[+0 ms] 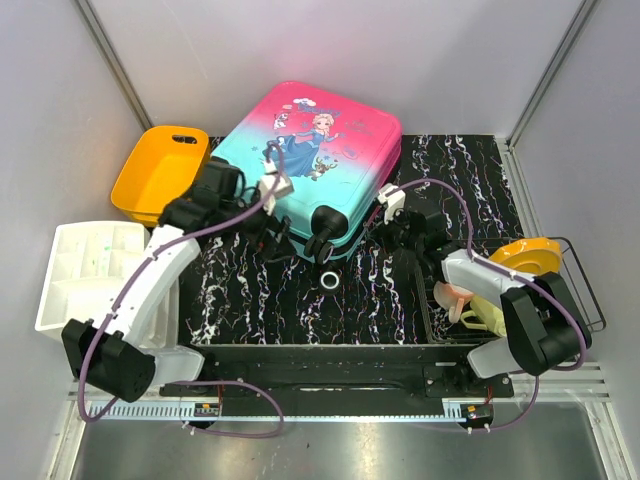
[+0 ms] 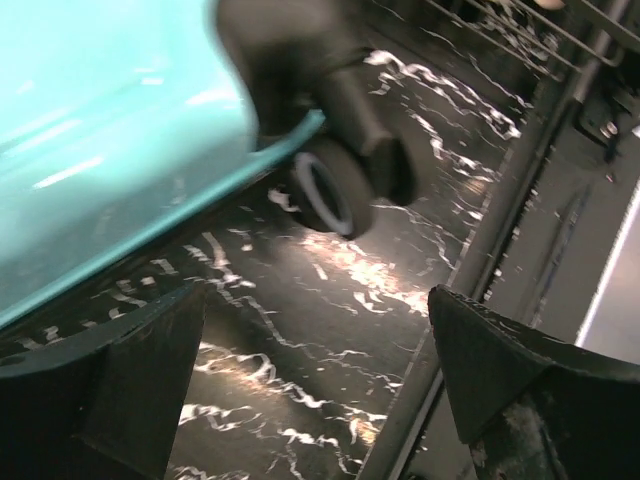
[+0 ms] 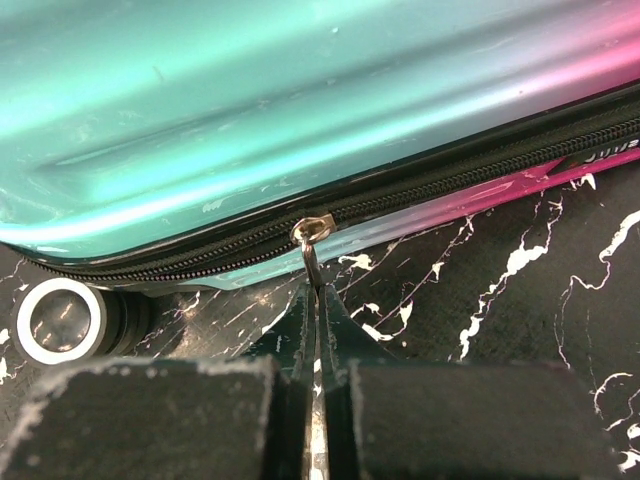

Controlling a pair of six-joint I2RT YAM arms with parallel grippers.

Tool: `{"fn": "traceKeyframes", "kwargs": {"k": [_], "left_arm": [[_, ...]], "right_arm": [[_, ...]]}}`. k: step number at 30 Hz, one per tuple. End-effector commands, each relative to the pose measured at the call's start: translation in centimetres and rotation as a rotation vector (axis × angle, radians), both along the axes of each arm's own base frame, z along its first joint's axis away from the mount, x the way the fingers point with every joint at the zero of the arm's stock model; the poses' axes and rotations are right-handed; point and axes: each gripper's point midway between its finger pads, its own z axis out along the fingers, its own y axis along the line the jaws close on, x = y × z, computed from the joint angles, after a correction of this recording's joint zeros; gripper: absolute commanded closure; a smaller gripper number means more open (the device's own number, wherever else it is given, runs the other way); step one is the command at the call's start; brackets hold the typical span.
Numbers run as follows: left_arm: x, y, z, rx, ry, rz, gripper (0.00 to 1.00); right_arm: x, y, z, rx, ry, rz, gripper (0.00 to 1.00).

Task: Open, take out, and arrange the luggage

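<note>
One luggage, one zipper pull pinched by right gripper.

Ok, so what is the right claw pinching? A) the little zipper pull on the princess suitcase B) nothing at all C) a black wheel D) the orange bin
A: in the right wrist view the right claw is shut on the metal zipper pull that hangs from the zipper along the edge of the suitcase.
</note>
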Motion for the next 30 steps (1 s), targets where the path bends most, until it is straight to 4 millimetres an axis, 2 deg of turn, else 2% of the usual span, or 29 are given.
{"fn": "traceKeyframes", "kwargs": {"k": [1,4,9,14,22,26,30], "left_arm": [[-1.4,-2.9,-0.6,-0.028,-0.007,-0.032,0.04],[-1.3,-3.8,-1.2,-0.057,0.038,-0.025,0.04],[0.1,-3.8,-1.2,-0.044,0.019,0.008,0.05],[0.3,-3.8,-1.3,-0.044,0.019,0.016,0.05],[-0.5,-4.2,-1.7,-0.067,0.023,0.018,0.03],[0.2,-4.9,-1.2,-0.078,-0.007,0.064,0.02],[0.1,-6.2,-1.6,-0.076,-0.010,0.082,0.03]], "right_arm": [[1.6,1.7,3.5,0.084,-0.076,0.040,1.00],[2.2,1.9,3.7,0.097,-0.099,0.036,1.00],[2.8,2.6,3.7,0.129,-0.111,0.044,1.00],[3.2,3.2,3.9,0.159,-0.137,0.065,1.00],[2.6,3.9,3.5,0.189,-0.120,0.110,0.89],[2.2,4.1,3.6,0.204,-0.120,0.120,0.85],[2.4,3.8,3.7,0.188,-0.136,0.105,1.00]]}}
